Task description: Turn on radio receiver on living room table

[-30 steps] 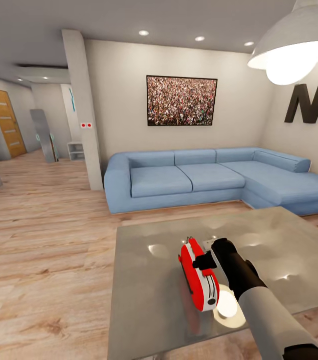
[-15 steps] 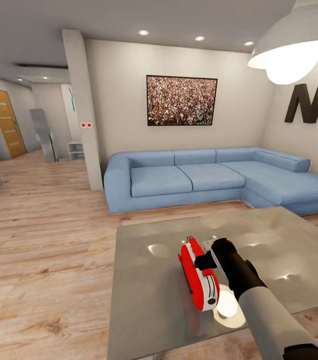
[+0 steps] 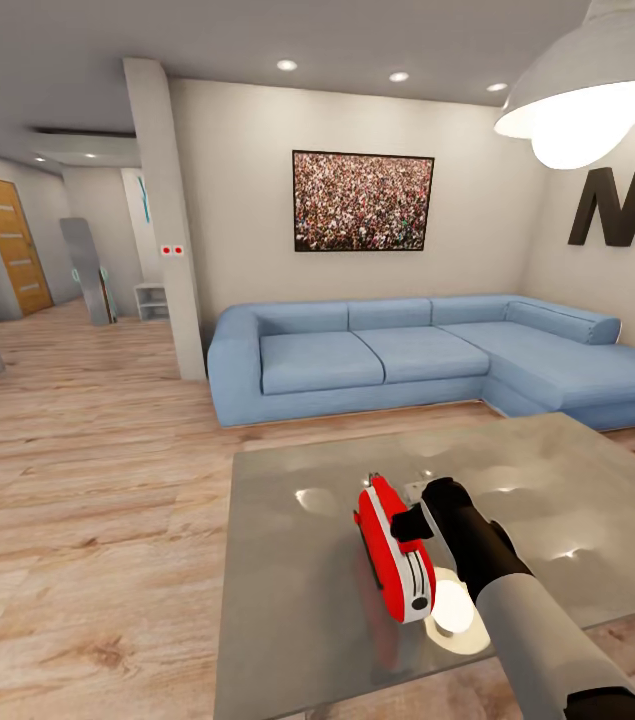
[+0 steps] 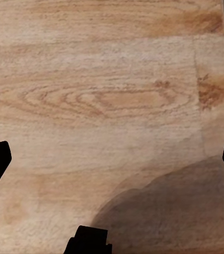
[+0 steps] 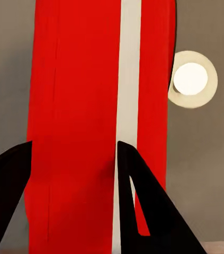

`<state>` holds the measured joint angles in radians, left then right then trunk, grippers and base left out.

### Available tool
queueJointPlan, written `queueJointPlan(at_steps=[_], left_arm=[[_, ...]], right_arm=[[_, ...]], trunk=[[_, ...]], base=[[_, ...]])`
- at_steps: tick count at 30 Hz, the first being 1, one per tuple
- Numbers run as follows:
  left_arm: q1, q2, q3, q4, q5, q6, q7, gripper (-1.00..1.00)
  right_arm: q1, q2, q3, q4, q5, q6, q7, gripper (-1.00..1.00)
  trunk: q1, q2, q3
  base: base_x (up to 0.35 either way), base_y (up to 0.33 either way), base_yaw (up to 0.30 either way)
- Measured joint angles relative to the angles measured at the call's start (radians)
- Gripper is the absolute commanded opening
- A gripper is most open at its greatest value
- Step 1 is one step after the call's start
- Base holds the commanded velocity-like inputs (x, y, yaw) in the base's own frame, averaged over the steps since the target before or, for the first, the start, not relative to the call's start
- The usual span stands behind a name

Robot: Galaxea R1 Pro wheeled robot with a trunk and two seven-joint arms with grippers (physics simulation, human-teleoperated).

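The right gripper (image 3: 407,528) sits at the top of the radio (image 3: 395,548), its dark fingers (image 5: 143,211) spread a little and straddling part of the red body; in the right wrist view one finger lies over the white stripe and the other at the red edge. They look pressed against the casing rather than clamped around it, though contact cannot be confirmed. The radio stands upright on the table (image 3: 287,560), toward its near middle, with its white face and dark slits turned to the robot's right.

The reach looks done: the arm has found the radio and is placed on it. What is left, in my judgement, is the press or switch itself, and nothing here shows whether the radio is on; no light or dial position is readable.

The knob on the white face is in plain view, clear of the gripper, in the head view, but the wrist view is too close to show any control. The left gripper (image 4: 112,159) hangs open over the wood floor (image 4: 90,79), with only its finger tips at the frame edges. The sofa (image 3: 417,350) stands beyond the table, and a lamp's glare shines off the tabletop beside the radio
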<state>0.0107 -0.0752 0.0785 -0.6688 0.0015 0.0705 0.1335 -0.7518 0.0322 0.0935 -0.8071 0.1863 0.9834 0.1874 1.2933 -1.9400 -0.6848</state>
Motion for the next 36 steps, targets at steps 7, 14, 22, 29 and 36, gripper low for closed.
queueJointPlan(at_steps=[7, 14, 22, 29, 36], left_arm=[[0.000, 0.003, 0.000, 0.000, 0.000, 0.000, -0.001, 1.00], [0.000, 0.012, 0.003, 0.000, -0.008, 0.000, 0.000, 1.00], [0.000, 0.012, 0.003, 0.000, -0.009, 0.000, 0.000, 1.00], [0.000, 0.012, 0.003, 0.000, -0.009, 0.000, 0.000, 1.00], [0.000, 0.014, 0.003, 0.000, -0.009, 0.000, 0.000, 1.00]], right_arm=[[0.000, 0.000, 0.000, 0.000, 0.002, 0.000, -0.001, -1.00], [0.000, 0.001, 0.000, 0.000, 0.001, 0.000, -0.002, -1.00], [0.000, 0.001, 0.001, 0.000, 0.001, 0.000, -0.002, -1.00], [0.000, 0.002, 0.001, 0.000, 0.002, 0.000, -0.002, -1.00], [0.000, 0.002, -0.001, 0.000, 0.001, 0.000, 0.001, -1.00]], trunk=[[0.000, 0.000, 0.000], [-0.011, 0.021, 0.009], [-0.042, 0.077, 0.034], [-0.069, 0.126, 0.056], [-0.096, 0.175, 0.078]], base=[[0.000, 0.000, 0.000], [0.000, 0.000, 0.000], [0.000, 0.000, 0.000], [0.000, 0.000, 0.000], [0.000, 0.000, 0.000]])
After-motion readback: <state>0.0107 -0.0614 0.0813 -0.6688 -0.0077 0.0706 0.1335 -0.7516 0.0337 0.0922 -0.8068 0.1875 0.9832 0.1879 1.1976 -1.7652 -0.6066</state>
